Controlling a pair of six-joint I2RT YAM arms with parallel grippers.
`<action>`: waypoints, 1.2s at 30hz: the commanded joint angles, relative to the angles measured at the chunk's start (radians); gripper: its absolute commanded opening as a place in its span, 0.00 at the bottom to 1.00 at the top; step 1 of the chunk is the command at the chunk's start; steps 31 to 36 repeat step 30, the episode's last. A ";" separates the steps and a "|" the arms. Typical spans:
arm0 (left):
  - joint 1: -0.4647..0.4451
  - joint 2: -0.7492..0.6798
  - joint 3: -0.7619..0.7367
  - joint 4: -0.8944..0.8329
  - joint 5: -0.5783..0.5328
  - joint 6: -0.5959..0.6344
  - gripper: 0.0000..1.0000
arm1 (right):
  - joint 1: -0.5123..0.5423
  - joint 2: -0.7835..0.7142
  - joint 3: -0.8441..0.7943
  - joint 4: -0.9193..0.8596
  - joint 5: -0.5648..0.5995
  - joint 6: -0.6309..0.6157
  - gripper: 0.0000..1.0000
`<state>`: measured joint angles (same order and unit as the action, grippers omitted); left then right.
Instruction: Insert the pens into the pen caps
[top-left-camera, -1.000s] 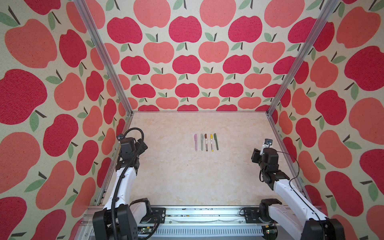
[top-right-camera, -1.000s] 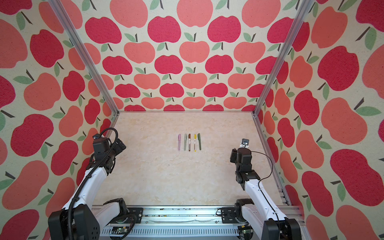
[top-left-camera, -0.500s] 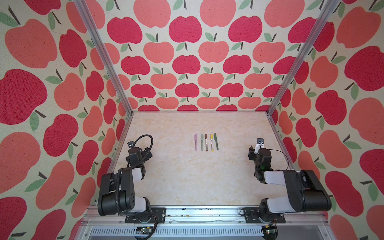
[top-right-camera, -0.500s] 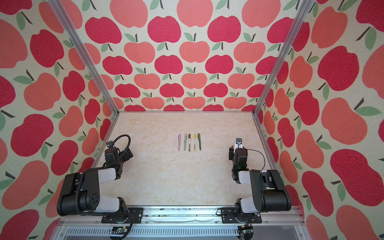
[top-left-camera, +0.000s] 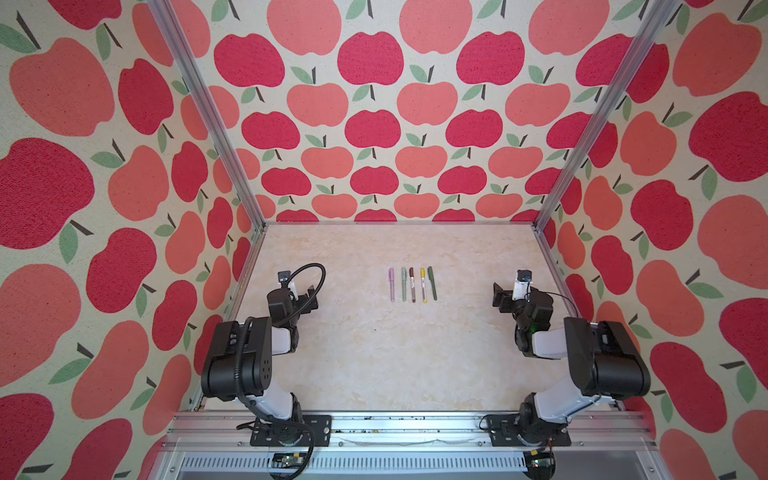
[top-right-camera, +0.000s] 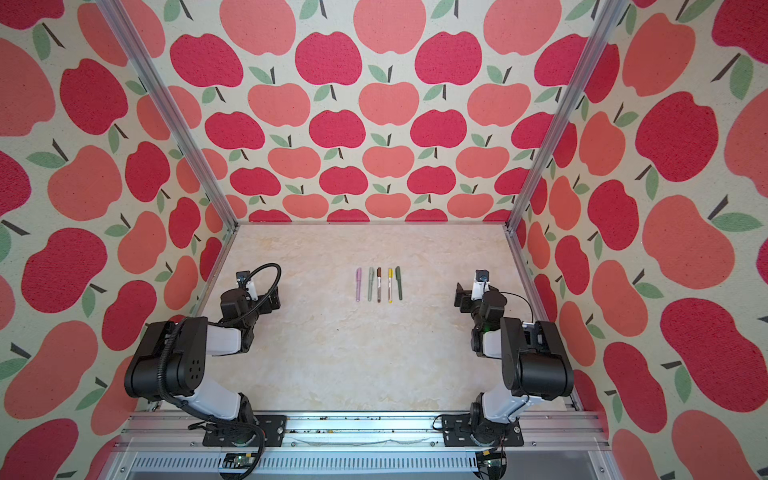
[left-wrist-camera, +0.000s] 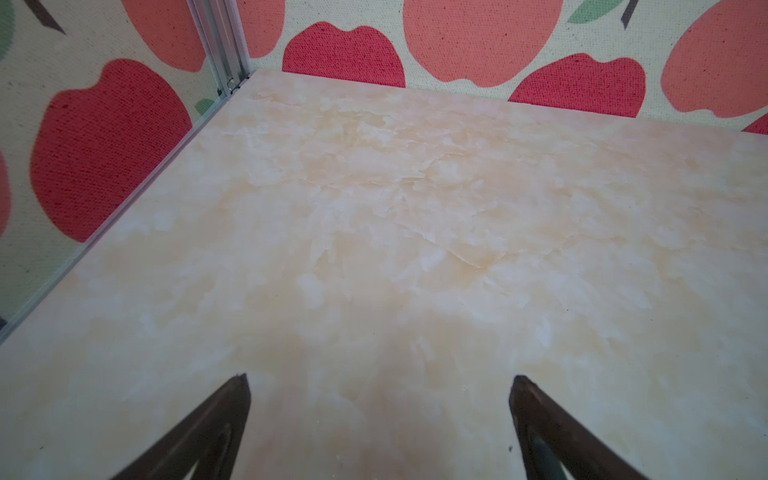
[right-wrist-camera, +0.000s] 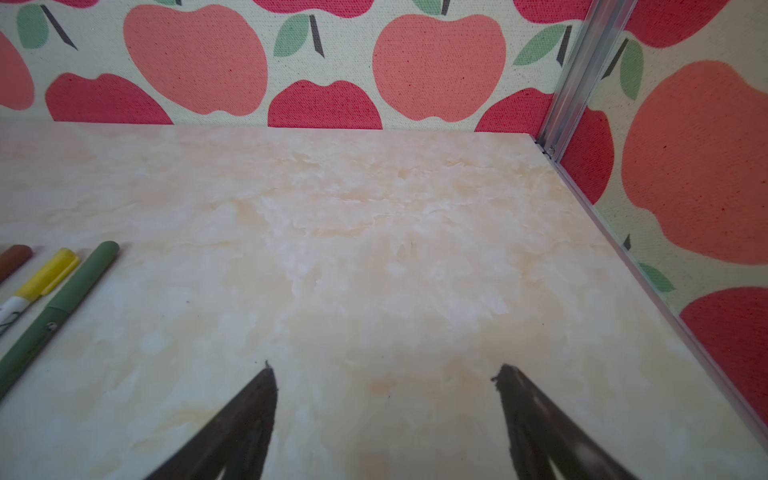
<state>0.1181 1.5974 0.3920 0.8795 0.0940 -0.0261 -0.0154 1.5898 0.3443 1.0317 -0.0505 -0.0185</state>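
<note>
**Five slim plastic marker pens (top-left-camera: 412, 284) (top-right-camera: 378, 284), all capped, in one row on a glossy cream marbled worktop (top-left-camera: 374, 357).**

Across the row, from its left end, lie a pink pen (top-left-camera: 391, 285), a pale green pen (top-left-camera: 404, 285), a white barrel with a brown cap (top-left-camera: 411, 272), a white barrel with a yellow cap (right-wrist-camera: 52, 271), and a matt dark green pen (right-wrist-camera: 58, 307). The barrels lie parallel, side by side, with the rounded caps all at the same end. The left tool (left-wrist-camera: 380, 377) sits well to the left of the row, its dark tapered fingers (left-wrist-camera: 224, 411) spread wide over bare worktop and holding nothing. The right tool (right-wrist-camera: 385, 368) sits well to the right of the row, also spread wide and holding nothing. The coarse woven walls (top-left-camera: 124, 187) are printed with red and coral apples.
</note>
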 joint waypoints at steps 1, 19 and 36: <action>-0.010 0.011 -0.001 0.058 -0.016 0.028 0.99 | -0.001 -0.002 0.013 -0.024 -0.041 0.008 0.99; -0.014 0.008 0.001 0.049 -0.024 0.031 0.99 | 0.043 -0.004 0.028 -0.059 0.010 -0.032 0.99; -0.015 0.008 0.001 0.049 -0.024 0.031 0.99 | 0.032 -0.006 0.027 -0.057 -0.009 -0.024 0.99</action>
